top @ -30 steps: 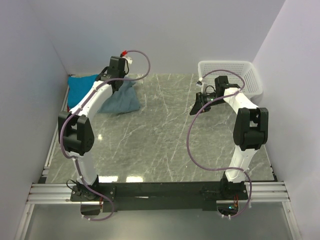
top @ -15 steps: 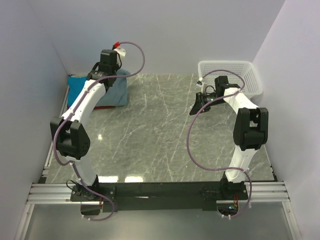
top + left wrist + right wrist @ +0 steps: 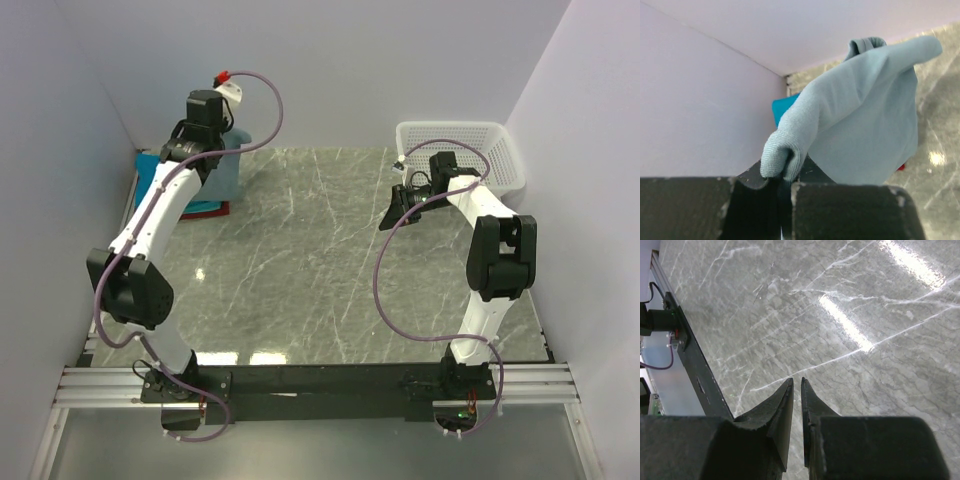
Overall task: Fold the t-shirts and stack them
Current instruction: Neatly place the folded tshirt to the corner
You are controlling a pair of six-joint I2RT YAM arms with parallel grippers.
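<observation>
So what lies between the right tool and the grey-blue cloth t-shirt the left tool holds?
Only bare grey marble tabletop reaches the grey-blue cloth t-shirt, per the top external view.

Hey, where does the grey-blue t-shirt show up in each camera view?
Top external: the grey-blue t-shirt hangs at far left, near the back wall.
Left wrist: centre and right, pinched in the left end effector at bottom.
Right wrist: not in view.
Shared landmark: the marble table, in all three.
</observation>
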